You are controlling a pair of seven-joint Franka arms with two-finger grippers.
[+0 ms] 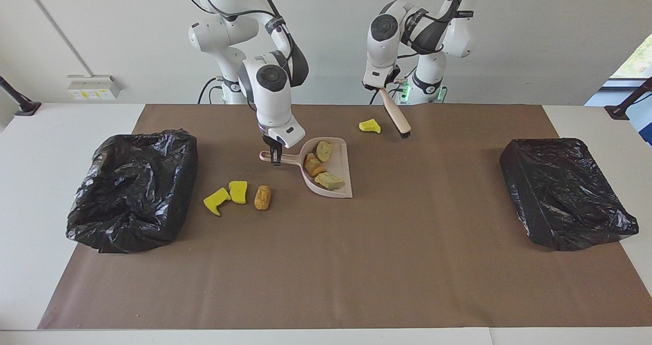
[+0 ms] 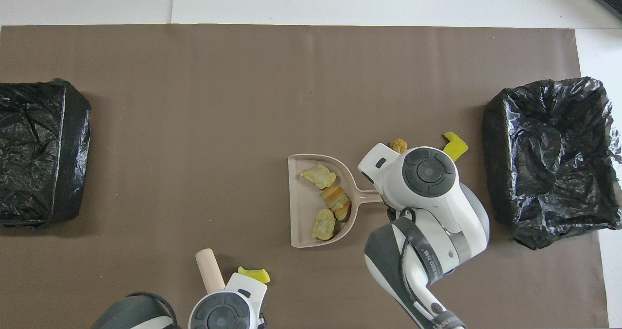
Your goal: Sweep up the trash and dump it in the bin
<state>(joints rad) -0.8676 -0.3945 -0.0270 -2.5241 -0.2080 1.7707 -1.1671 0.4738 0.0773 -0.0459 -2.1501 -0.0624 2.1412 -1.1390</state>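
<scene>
Right tool (image 1: pixel 275 157), left of centre in the facing frame, is clamped on the dustpan's (image 1: pixel 340 165) handle; I see three rock-like lumps (image 1: pixel 325 151) lying in the pan. Left tool (image 1: pixel 381 87), upper centre, is closed on the brush (image 1: pixel 395 114), which slants down over the worktop (image 1: pixel 356 263) beside one yellow piece (image 1: pixel 369 126). Two yellow pieces (image 1: pixel 238 191) and a brown lump (image 1: pixel 263 197) lie lower left of the pan, near the black-lined bin (image 1: pixel 133 189).

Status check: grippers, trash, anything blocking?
Left gripper shut on brush, raised. Right gripper shut on dustpan handle. Three lumps in pan. Nothing blocking.
</scene>
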